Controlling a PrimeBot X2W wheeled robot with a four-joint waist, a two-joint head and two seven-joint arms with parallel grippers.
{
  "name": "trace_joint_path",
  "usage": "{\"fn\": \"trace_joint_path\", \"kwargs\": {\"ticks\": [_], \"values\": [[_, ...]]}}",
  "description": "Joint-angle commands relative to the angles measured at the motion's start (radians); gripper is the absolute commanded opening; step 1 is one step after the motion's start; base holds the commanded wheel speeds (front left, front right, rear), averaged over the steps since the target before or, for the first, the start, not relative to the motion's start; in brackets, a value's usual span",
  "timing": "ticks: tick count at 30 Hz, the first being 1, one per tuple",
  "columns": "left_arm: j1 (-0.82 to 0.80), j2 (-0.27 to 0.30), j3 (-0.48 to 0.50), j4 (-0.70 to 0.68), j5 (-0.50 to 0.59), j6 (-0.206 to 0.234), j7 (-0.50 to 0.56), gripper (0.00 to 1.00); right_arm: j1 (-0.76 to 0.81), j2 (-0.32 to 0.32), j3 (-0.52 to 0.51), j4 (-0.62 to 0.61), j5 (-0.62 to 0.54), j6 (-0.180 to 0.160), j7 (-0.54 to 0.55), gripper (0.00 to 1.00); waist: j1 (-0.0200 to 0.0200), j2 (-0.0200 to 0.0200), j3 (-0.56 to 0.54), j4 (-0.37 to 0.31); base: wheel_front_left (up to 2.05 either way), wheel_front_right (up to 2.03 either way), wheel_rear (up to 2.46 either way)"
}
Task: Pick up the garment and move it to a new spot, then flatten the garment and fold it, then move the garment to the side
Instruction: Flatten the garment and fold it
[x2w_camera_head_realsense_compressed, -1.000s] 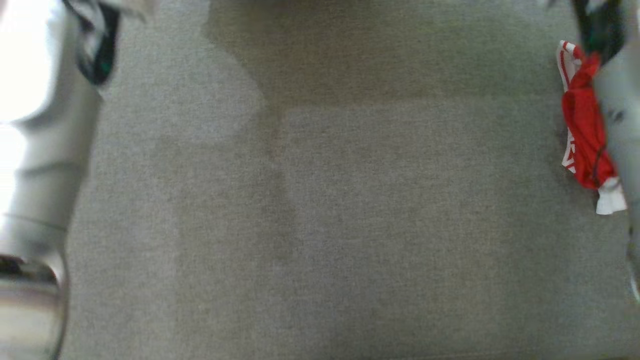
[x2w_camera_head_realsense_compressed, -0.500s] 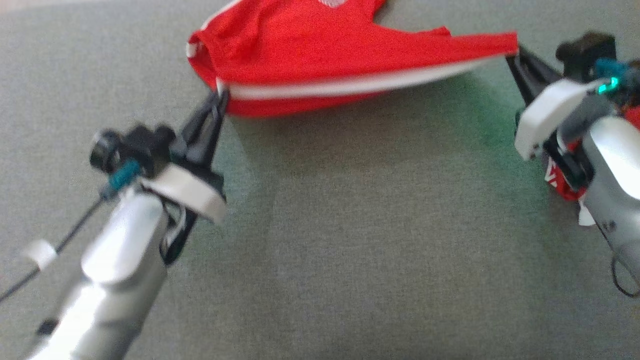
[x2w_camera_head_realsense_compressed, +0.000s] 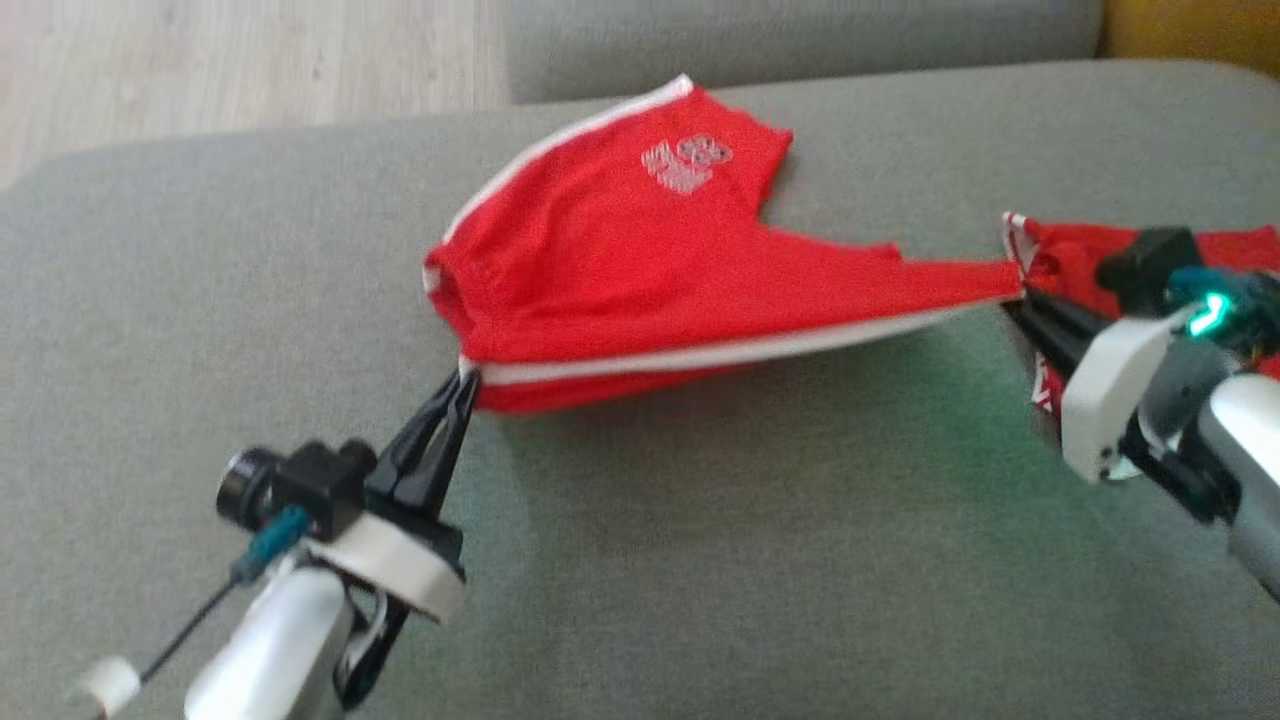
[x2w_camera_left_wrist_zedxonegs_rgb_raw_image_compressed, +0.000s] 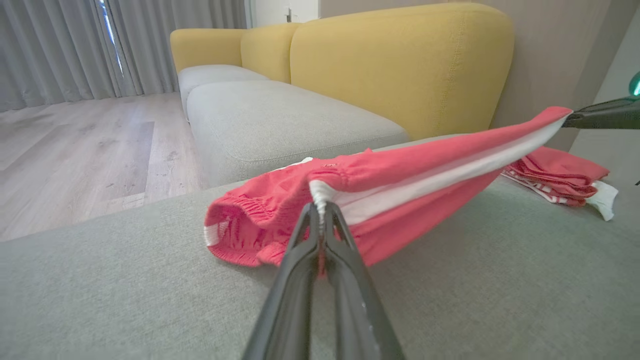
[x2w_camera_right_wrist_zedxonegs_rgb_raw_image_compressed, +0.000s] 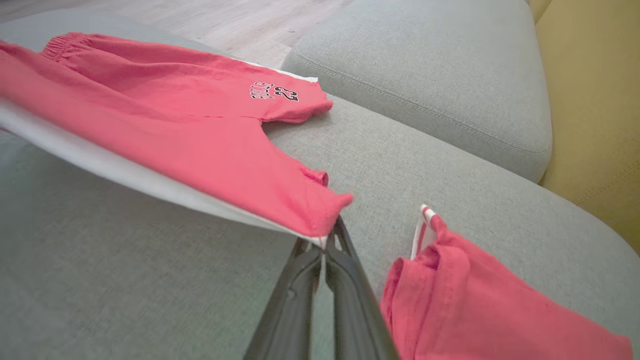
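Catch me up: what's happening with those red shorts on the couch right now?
The robot has the red shorts stretched between both arms over the grey sofa cushion. The left tool is shut on the waistband end of the white side stripe, and the right tool is shut on the leg hem. That striped edge is taut and lifted, while the far leg with the printed logo lies on the cushion. A second red garment lies bunched beside the right tool.

Your shorts (x2w_camera_head_realsense_compressed: 620, 250) are red with a white side stripe and a printed number on one leg; the striped edge is pulled taut and raised, the rest draped on the grey cushion (x2w_camera_head_realsense_compressed: 700, 560).
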Motion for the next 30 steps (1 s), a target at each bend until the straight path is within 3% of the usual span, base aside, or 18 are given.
{"fn": "trace_joint_path", "kwargs": {"ticks": [1, 8, 15, 25, 30], "values": [[-0.007, 0.036, 0.054, -0.035, 0.005, 0.011, -0.006, 0.0, 0.021, -0.042, -0.004, -0.027, 0.014, 0.007, 0.004, 0.0, 0.0002, -0.0001, -0.038, -0.01, 0.0, 0.0, 0.0], [0.188, 0.028, 0.08, -0.179, 0.019, 0.06, -0.006, 0.0, 0.172, -0.148, -0.004, -0.181, 0.085, 0.007, 0.062, 0.0, 0.0002, -0.0001, -0.12, -0.019, 0.0, 0.0, 0.0], [0.31, 0.045, 0.064, -0.33, 0.029, 0.1, 0.007, 0.0, 0.327, -0.255, -0.139, -0.338, 0.098, 0.007, 0.11, 0.0, 0.0002, -0.0001, -0.124, -0.015, 0.0, 0.0, 0.0], [0.223, 0.062, 0.084, -0.391, 0.028, 0.104, 0.054, 0.0, 0.343, -0.19, -0.344, -0.427, -0.032, 0.007, 0.202, 0.0, 0.0002, -0.0001, -0.042, 0.028, 0.0, 0.0, 0.0], [0.132, 0.048, 0.096, -0.359, 0.028, 0.096, 0.054, 0.0, 0.253, -0.151, -0.361, -0.428, -0.103, 0.007, 0.251, 0.0, 0.0002, -0.0001, 0.024, 0.064, 0.0, 0.0, 0.0]]}}
